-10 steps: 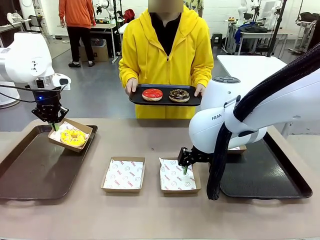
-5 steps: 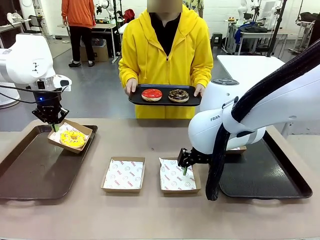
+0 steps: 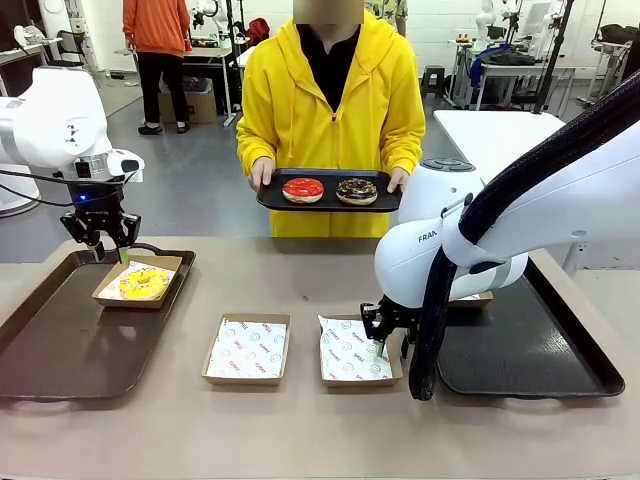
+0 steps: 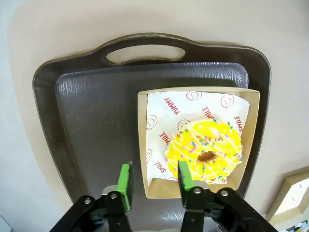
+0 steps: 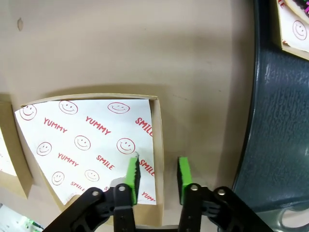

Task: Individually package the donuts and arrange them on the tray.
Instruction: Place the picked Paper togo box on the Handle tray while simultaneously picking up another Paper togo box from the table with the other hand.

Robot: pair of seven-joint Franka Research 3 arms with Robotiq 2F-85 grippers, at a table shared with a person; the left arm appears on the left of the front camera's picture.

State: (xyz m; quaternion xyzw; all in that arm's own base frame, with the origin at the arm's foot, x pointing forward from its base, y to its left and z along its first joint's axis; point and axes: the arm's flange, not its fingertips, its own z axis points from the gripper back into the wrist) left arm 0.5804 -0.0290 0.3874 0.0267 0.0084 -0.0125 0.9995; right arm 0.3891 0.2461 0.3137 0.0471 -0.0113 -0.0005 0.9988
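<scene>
A yellow donut [image 3: 143,283] [image 4: 205,152] lies in a paper-lined box [image 3: 165,263] [image 4: 144,145] flat on the left tray [image 3: 60,340] [image 4: 96,121]. My left gripper [image 3: 108,248] [image 4: 153,181] hangs open just above the box's left wall and holds nothing. Across the table, a person holds a small black tray [image 3: 330,206] with a red donut [image 3: 303,189] and a chocolate sprinkled donut [image 3: 357,191]. My right gripper [image 3: 383,340] [image 5: 157,171] is down at an empty box [image 3: 352,350] [image 5: 87,140]. Its fingers stand on either side of the box's right wall, still apart.
A second empty lined box [image 3: 247,349] sits in the middle of the table. The dark right tray [image 3: 530,350] [image 5: 280,121] holds another box [image 3: 475,297] [image 5: 292,24] at its far corner, partly behind my right arm. Another person stands far back.
The left gripper opened; the yellow donut's box dropped from tilted to flat on the left tray. The right gripper sank slightly at the empty box, fingers drawing closer.
</scene>
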